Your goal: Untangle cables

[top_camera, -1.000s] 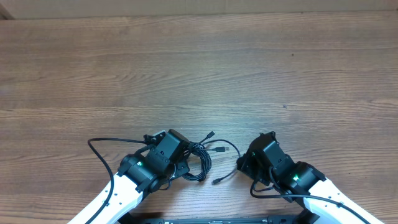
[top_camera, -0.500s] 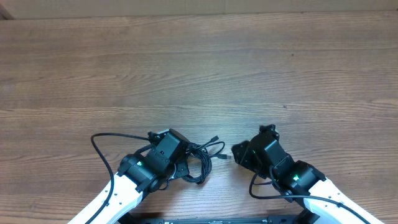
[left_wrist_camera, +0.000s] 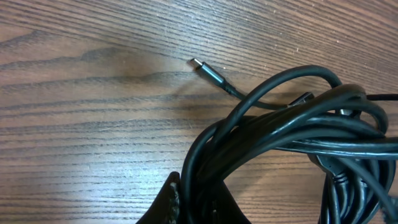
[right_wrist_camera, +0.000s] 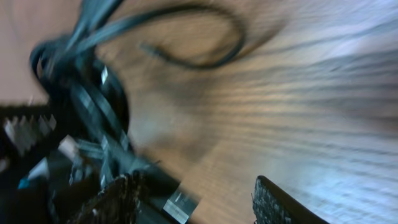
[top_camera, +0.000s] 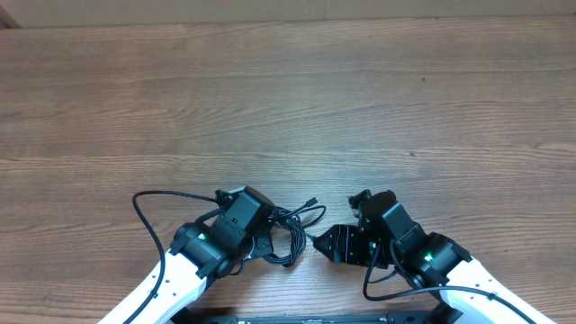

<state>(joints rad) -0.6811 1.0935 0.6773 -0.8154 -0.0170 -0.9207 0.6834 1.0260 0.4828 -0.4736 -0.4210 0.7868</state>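
Near the front edge of the table (top_camera: 288,108), the left pincer (top_camera: 263,241) sits clamped on the coiled cables (top_camera: 290,232). The right pincer (top_camera: 329,244), jaws apart, stands just beside them. Beyond, wood runs broad to the far edge.

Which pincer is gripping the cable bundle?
The left pincer, shut on the cables; the right pincer stands open beside them.
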